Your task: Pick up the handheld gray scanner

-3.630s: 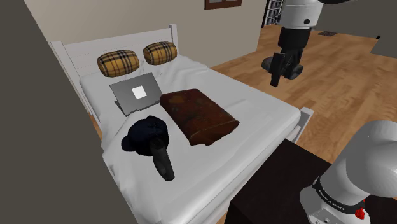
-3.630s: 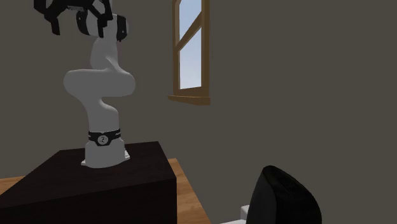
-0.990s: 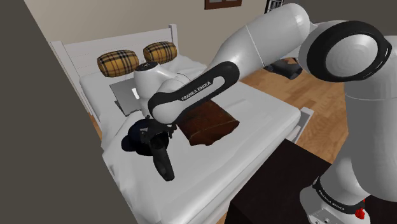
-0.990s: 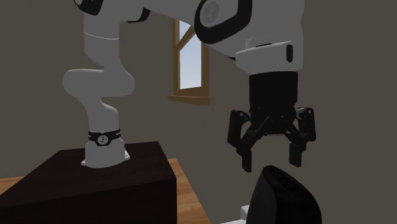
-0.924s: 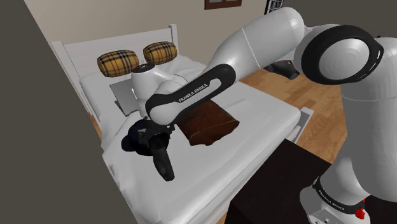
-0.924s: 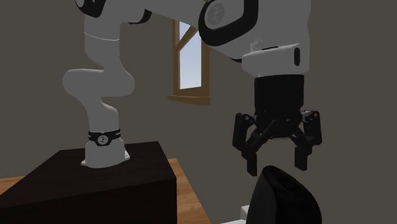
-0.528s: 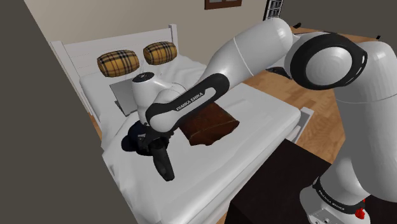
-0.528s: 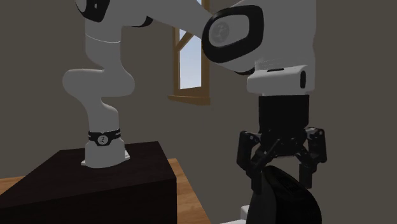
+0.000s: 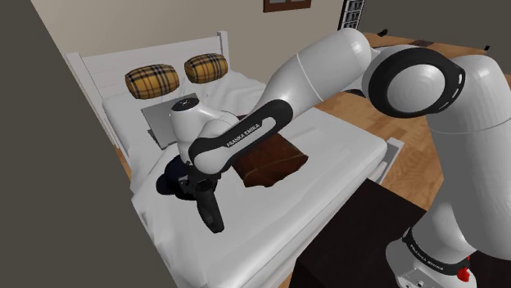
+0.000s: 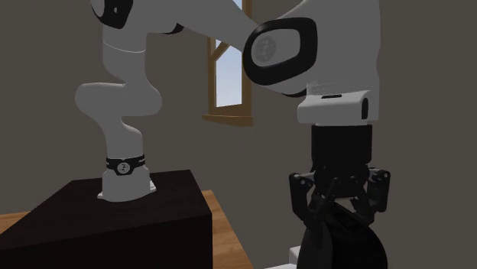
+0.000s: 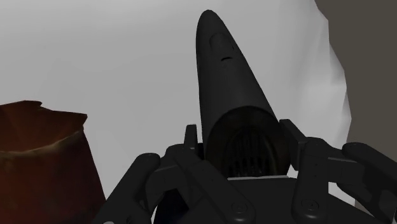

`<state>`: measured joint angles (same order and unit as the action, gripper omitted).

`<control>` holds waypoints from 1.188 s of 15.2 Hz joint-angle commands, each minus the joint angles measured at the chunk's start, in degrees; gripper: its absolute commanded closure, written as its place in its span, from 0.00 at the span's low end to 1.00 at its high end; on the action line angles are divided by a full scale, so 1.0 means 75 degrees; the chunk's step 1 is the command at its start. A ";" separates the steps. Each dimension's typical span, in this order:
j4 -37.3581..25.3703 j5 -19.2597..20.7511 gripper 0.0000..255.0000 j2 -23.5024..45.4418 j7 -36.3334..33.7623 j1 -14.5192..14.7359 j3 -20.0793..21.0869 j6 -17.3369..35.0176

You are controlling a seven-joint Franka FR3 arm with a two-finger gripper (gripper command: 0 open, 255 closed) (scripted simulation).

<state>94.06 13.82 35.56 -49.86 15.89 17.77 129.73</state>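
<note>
While on the bed (image 9: 332, 151), dark scanner (image 11: 224, 89) between parted jaws.

The scanner (image 11: 222, 83) looks matt and smooth, the bedsheet (image 11: 95, 51) soft cloth

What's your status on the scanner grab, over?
Gripper low over the dark scanner, jaws open either side of its head, not clamped. Scanner lying on the white bed. Brown blanket close beside, clear of the jaws.
</note>
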 commanded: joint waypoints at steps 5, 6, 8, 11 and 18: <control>0.0027 -0.0011 1.00 -0.0013 0.0003 -0.0006 0.0008 0.0002; 0.0014 -0.0033 1.00 -0.0072 0.0017 -0.0016 0.0024 -0.0069; -0.0020 -0.0076 1.00 -0.0187 0.0044 -0.0034 0.0054 -0.0214; -0.0083 -0.0140 1.00 -0.0351 0.0083 -0.0060 0.0097 -0.0436; -0.0297 -0.0280 1.00 -0.0693 0.0173 -0.0106 0.0184 -0.0978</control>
<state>91.93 11.87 30.85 -48.62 15.15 19.05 122.85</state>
